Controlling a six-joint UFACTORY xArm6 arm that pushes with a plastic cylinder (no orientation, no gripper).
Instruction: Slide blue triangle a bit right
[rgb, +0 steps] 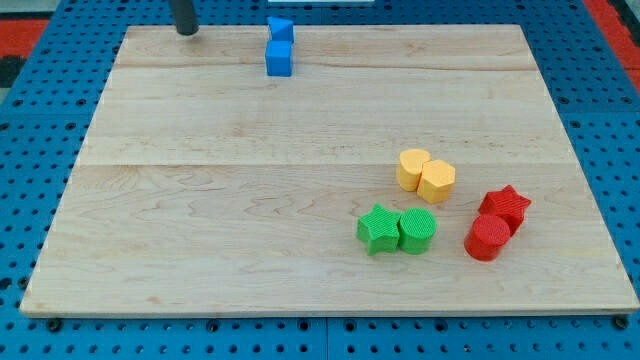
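My tip (186, 31), a bare rod with no fingers and holding nothing, stood well to the view's left of the blue triangle (280, 28), which touched the blue cube (279, 58) just below it, so a gentle rightward push centred on the triangle alone seemed best.

views: one only, so no overlap with any other view
position: above the view's bottom edge of the wooden board (250, 200), raised, in front of it
facing: tilted down and toward the board's far edge; far edge looks narrower than near edge
closeness: mid-range; whole board fits, all four edges in frame, blue pegboard table (30, 130) around it
cut off: rod leaves frame at the view's top; only my tip (186, 32) end shows
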